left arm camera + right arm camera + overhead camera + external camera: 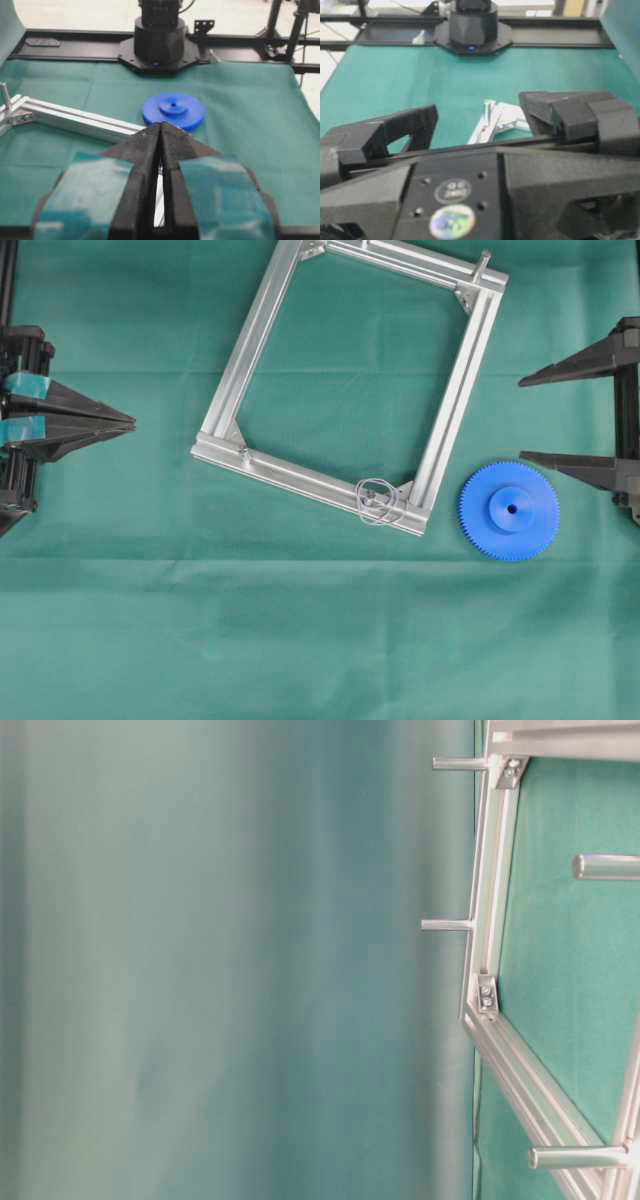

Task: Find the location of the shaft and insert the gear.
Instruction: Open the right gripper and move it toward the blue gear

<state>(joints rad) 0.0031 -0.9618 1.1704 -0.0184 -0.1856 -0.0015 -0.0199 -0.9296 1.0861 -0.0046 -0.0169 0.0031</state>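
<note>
The blue gear [509, 510] lies flat at right of centre, just beside the aluminium frame [255, 340], near its wire-looped shaft [372, 496]. Right gripper [520, 418] gapes wide, empty; left gripper [132, 424] is closed, empty.

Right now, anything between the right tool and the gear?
No. Overhead, the open right tool sits just right of the gear with only bare green cloth between them. The gear lies flat beside the frame, clear of it.

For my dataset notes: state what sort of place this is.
Probably a robotics lab bench set up for assembly trials: a green cloth covers the table, arm bases are bolted to black rails, and only an aluminium frame and a blue gear lie out.
</note>
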